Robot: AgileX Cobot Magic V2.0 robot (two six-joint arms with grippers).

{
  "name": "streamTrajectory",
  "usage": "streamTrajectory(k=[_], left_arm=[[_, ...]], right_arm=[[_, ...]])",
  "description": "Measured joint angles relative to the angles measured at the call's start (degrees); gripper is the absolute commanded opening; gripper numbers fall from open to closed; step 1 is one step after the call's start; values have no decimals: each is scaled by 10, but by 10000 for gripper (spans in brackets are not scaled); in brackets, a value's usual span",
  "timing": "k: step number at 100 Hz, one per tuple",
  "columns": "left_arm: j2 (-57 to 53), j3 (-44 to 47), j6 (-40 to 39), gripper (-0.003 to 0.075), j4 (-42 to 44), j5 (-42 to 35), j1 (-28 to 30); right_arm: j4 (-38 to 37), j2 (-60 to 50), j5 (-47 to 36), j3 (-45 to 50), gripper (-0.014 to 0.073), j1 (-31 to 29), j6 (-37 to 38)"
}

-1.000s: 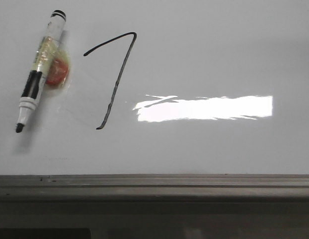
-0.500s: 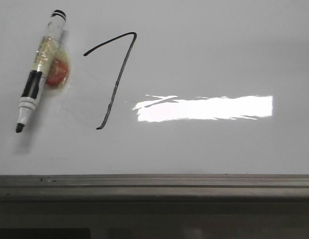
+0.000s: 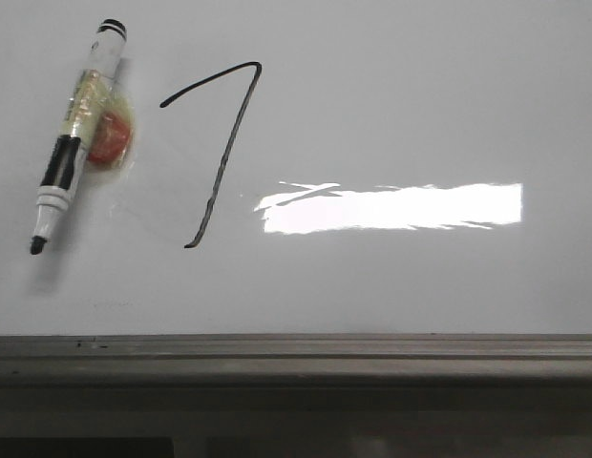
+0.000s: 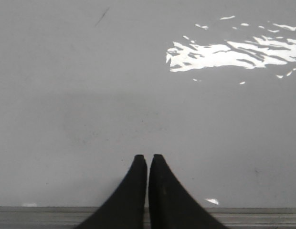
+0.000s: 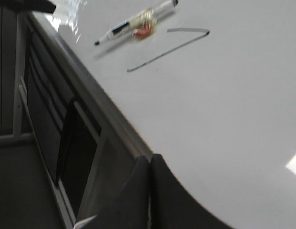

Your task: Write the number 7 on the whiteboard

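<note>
On glossy whiteboard [image 3: 420, 105], thin black slanted number 7 [image 3: 220, 153]

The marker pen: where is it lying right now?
In the front view the marker pen lies uncapped on the whiteboard, far left, just left of the number 7, tip toward the grey ledge.
</note>
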Motion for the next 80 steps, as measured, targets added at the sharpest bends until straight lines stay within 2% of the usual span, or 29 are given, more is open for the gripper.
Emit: streamTrajectory(k=[41,57,69,80], left_arm=[[0,0,0,-18,0,0,0],[0,0,0,-18,0,0,0],[0,0,0,-18,0,0,0],[0,0,0,-18,0,0,0]], right_arm=[[-11,0,-25,17,-66,0,0],[4,0,-27,17,-66,-3,33],[5,0,-27,17,-66,-40,85],[24,0,-31,17,-66,-114,118]])
